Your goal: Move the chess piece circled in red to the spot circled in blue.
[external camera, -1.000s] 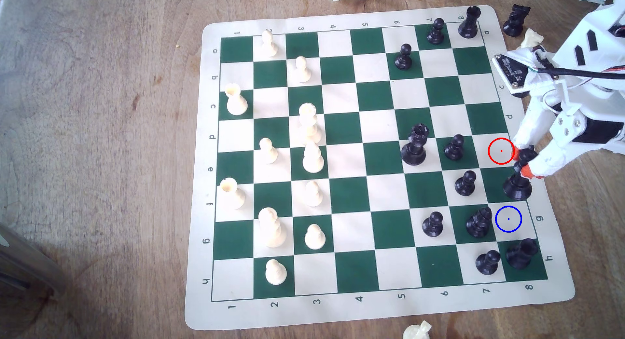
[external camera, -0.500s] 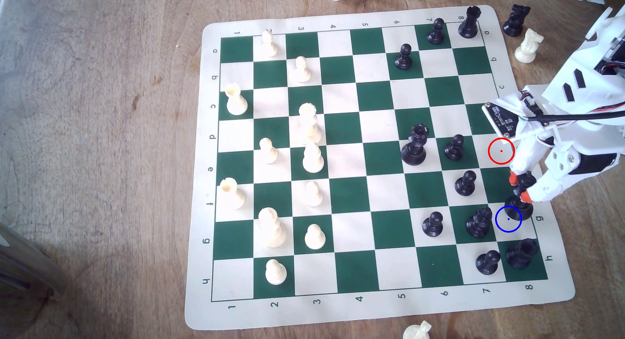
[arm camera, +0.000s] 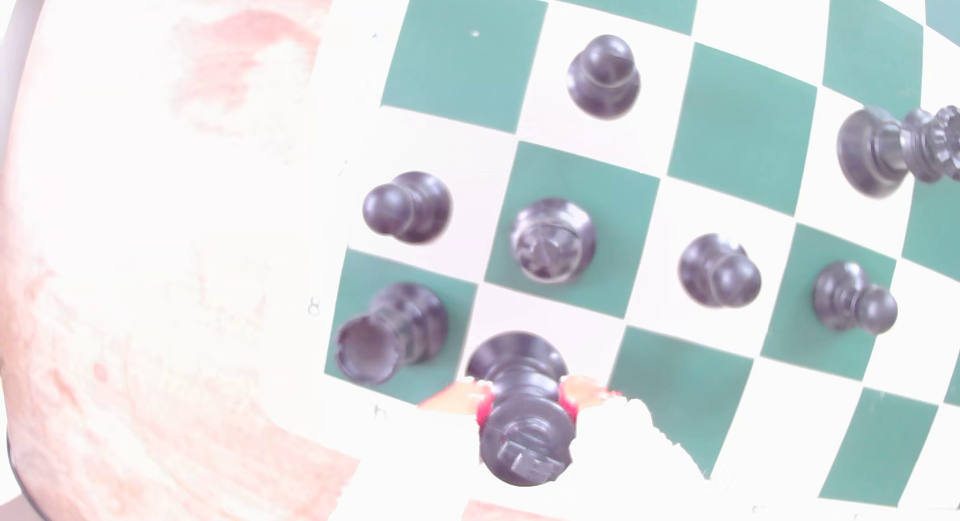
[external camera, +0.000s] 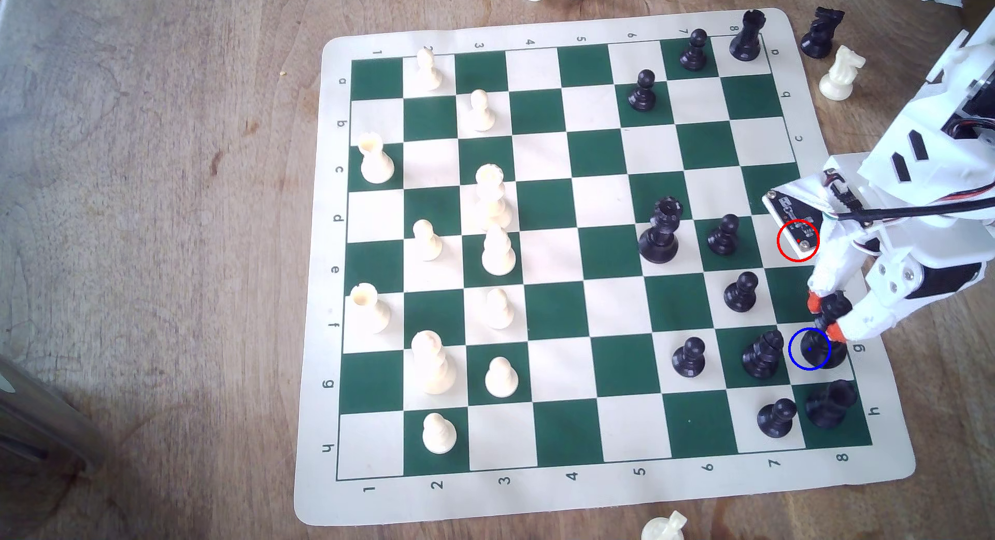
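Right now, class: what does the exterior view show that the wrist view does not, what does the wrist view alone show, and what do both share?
Exterior view alone: the blue ring marking the spot, the red ring, the white pieces and the board's numbered edge. Wrist view alone: the cross on the king's head seen from above, blurred. Both share: the claw shut on the black king, whose base is at the blue-ringed square, with the black rook and bishop beside it.
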Robot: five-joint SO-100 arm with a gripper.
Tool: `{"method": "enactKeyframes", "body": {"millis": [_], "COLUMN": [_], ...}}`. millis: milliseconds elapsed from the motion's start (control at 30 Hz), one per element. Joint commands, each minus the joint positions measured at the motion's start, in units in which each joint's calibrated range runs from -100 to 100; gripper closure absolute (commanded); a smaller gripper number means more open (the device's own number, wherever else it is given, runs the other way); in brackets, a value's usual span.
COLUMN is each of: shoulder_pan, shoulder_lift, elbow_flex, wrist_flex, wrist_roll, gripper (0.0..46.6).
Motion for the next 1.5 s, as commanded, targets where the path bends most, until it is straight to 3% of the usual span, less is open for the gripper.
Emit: {"method": "enactKeyframes", "body": {"millis": [0,567,633,667,767,1200,1467], "shoulder_pan": [-0.3,0.0,0.0,0.0,-0.3,0.1,-0.3], "shoulder_lift": [0.2,1.5,1.5,1.5,1.2,-1.0,-10.3], "elbow_flex": [-2.0,2.3,2.4,2.5,3.0,3.2,2.2], "wrist_flex": [-2.3,-4.4,-4.4,-3.9,-3.8,2.2,11.9], "wrist_roll": [-0.3,0.5,0.4,0.4,0.3,0.8,1.1], "gripper": [46.1,45.2,39.9,34.2,30.1,31.6,31.3]}}
